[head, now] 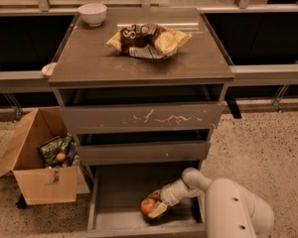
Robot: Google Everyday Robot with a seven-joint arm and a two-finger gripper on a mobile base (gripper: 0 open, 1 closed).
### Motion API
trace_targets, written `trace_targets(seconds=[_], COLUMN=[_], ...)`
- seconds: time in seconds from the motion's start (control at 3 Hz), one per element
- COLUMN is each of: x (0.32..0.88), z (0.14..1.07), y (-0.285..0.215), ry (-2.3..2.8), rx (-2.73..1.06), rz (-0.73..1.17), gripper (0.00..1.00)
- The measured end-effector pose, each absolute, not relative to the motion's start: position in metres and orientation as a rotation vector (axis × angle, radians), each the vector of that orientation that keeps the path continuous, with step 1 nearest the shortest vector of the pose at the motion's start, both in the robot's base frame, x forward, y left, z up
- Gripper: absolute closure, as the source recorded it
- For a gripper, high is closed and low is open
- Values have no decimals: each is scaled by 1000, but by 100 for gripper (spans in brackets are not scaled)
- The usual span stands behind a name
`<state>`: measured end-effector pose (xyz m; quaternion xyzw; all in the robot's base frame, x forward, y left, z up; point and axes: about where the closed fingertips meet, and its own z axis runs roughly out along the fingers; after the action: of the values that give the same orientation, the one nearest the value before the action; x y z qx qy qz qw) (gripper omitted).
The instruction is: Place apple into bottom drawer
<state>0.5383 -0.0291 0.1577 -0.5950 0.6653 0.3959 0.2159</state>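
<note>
We see the pincer [154,205] low inside the open bottom drawer [118,203], near the middle of its front part. It is opening around the apple [147,206], releasing the fruit from the right. The apple sits just above the drawer floor, perhaps touching it; we cannot tell. The white arm [227,208] reaches in from the lower right. Above are a plain drawer front [144,152] and a scratched one [141,118]. On the tabletop [89,63] lie a snack bag [149,40] and a bowl [93,13]. A cardboard box [39,185] stands to the left.
</note>
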Motion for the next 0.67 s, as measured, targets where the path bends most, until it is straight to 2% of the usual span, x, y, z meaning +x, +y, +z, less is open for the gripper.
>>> trace_targets(seconds=[0.33,0.67], x=[540,542], z=[149,148], y=[-32,-34], ry=[1855,1846], rx=[-1625,-1598], rz=[1115,1137], gripper=[28,5])
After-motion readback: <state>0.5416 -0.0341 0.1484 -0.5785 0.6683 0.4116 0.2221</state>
